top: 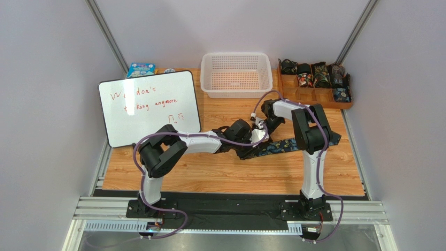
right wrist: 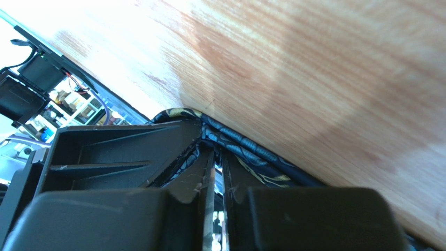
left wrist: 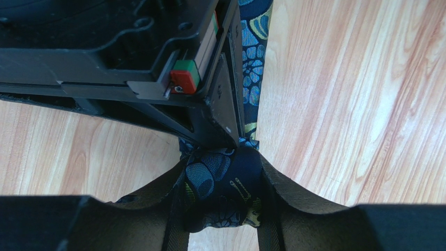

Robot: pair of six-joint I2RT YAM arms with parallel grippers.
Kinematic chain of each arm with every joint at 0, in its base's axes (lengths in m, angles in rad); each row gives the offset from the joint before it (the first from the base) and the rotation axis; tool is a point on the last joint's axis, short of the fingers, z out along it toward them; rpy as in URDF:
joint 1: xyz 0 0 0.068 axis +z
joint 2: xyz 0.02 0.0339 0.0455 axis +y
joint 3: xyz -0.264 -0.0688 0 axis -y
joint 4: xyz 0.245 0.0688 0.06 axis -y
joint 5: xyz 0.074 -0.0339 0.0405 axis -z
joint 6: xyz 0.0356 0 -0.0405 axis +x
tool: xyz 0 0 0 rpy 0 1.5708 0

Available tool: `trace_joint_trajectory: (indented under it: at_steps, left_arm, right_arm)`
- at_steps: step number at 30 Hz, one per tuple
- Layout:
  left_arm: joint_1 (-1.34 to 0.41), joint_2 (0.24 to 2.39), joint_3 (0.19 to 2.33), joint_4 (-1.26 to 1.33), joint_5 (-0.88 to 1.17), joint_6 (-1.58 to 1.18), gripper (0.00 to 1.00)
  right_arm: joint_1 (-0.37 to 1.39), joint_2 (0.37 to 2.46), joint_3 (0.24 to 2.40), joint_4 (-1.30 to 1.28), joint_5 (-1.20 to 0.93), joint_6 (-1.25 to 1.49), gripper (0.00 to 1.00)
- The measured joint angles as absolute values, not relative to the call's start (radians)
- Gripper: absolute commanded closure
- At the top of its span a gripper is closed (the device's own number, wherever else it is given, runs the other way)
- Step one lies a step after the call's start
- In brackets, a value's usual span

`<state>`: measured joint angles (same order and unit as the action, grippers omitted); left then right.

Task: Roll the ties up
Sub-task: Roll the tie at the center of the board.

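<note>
The top external view shows the paisley tie (top: 280,147) lying across the middle of the desk (top: 209,172), with both arms meeting over its left end and rolled ties (top: 320,76) stored in the wooden tray (top: 335,104) at the far right. Only the left wrist view shows the left fingers (left wrist: 309,193) clamped on the tie's rolled end, the loose strip running away over the wood. The right wrist view shows the right fingers (right wrist: 131,151) parted by a narrow slit at the fabric edge; a grip cannot be confirmed.

Red handwriting on the whiteboard (top: 149,107): "don't … anymore" (other words unclear)
</note>
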<state>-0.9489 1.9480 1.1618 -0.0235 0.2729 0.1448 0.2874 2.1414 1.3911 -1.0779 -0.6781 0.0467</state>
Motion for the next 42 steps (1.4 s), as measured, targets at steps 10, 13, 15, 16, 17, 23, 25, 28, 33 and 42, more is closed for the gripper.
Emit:
trace_joint_trajectory:
  at_steps: [10,13,15,16,17,23,25,28,33,42]
  left_arm:
    - [-0.963,1.980,1.254,-0.173,0.235,0.200,0.96]
    - [-0.964,1.983,1.269,-0.204,0.233,0.221,0.96]
    - [-0.964,1.986,1.283,-0.235,0.230,0.234,0.96]
    - [-0.964,1.987,1.292,-0.255,0.229,0.240,0.96]
    - [-0.964,1.988,1.300,-0.274,0.229,0.245,0.96]
    - [-0.965,1.986,1.324,-0.363,0.231,0.272,0.96]
    - [-0.965,1.986,1.331,-0.390,0.228,0.277,0.96]
    - [-0.965,1.986,1.343,-0.432,0.226,0.279,0.96]
    - [-0.964,1.988,1.363,-0.506,0.238,0.275,0.96]
    - [-0.959,1.990,1.363,-0.509,0.253,0.270,0.96]
  right_arm:
    - [0.174,2.141,1.442,-1.160,-0.657,-0.039,0.77]
    - [0.145,2.141,1.448,-1.161,-0.643,-0.051,0.78]
    - [0.144,2.144,1.448,-1.158,-0.632,-0.050,0.78]
    - [0.146,2.148,1.448,-1.155,-0.625,-0.050,0.78]
    - [0.148,2.156,1.448,-1.151,-0.621,-0.049,0.78]
    - [0.149,2.178,1.446,-1.165,-0.642,-0.042,0.82]
    - [0.150,2.175,1.437,-1.161,-0.654,-0.049,0.81]
    - [0.149,2.159,1.409,-1.138,-0.696,-0.051,0.78]
    - [0.146,2.116,1.322,-1.053,-0.851,-0.002,0.69]
    - [0.163,2.054,1.174,-0.877,-1.082,0.107,0.64]
